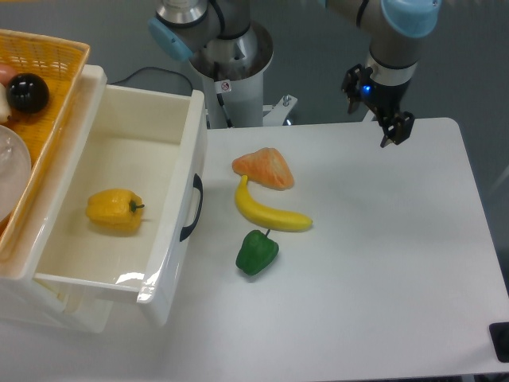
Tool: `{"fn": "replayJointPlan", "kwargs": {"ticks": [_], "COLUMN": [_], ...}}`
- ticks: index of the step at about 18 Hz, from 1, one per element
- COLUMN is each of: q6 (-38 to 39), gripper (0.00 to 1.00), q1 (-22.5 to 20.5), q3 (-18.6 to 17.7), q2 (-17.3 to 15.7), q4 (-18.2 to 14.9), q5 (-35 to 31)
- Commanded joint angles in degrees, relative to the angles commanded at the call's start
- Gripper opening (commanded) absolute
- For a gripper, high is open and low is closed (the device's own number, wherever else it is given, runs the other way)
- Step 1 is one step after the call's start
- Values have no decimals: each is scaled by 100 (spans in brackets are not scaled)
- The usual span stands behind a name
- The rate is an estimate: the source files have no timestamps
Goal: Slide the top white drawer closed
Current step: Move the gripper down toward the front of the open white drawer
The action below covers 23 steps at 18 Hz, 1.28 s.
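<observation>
White tabletop (pixel 382 263) fills most of the view, with a grey wall behind and the arm's base standing at the far edge. At the left the drawer (pixel 151 151) is pulled far out of its cabinet, open to the camera from above, with a yellow pepper (pixel 115 210) lying on its floor. Its front panel faces right, and the black handle (pixel 192 208) curves out from that panel toward the middle of the table. A yellow basket (pixel 56 95) sits above the cabinet at the far left, overlapping the drawer's left wall, with a black ball (pixel 28 92) inside.

Three items lie on the table just beyond the front panel: an orange piece of fruit (pixel 264 169), a banana (pixel 270 212) touching it, and a green pepper (pixel 256 252) near the banana's lower side. None touches the drawer.

The gripper (pixel 395 131) hangs over the far right part of the table, well apart from the drawer and holding nothing. Its fingers are wide open, though they are small and dark.

As I judge it, the task is at its very start: the approach is not yet made. The next move calls for the arm to cross leftward, come down to the level of the front panel, and meet it near the handle, then push straight left along the drawer's run. The fruit sits in the direct path, so the approach has to pass above or around it. An off-centre push could skew the drawer on its runners.
</observation>
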State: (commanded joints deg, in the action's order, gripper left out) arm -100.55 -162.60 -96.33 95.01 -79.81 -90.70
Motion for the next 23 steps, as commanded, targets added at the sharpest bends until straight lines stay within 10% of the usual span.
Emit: {"fn": "replayJointPlan", "kwargs": {"ticks": [14,23], "q6": [842,1222], "gripper": [100,97], "q1": [44,378], "q3": [-465,-844], "q2": [-88,70], "q4": [79,44], "q5": [1985,2083]}}
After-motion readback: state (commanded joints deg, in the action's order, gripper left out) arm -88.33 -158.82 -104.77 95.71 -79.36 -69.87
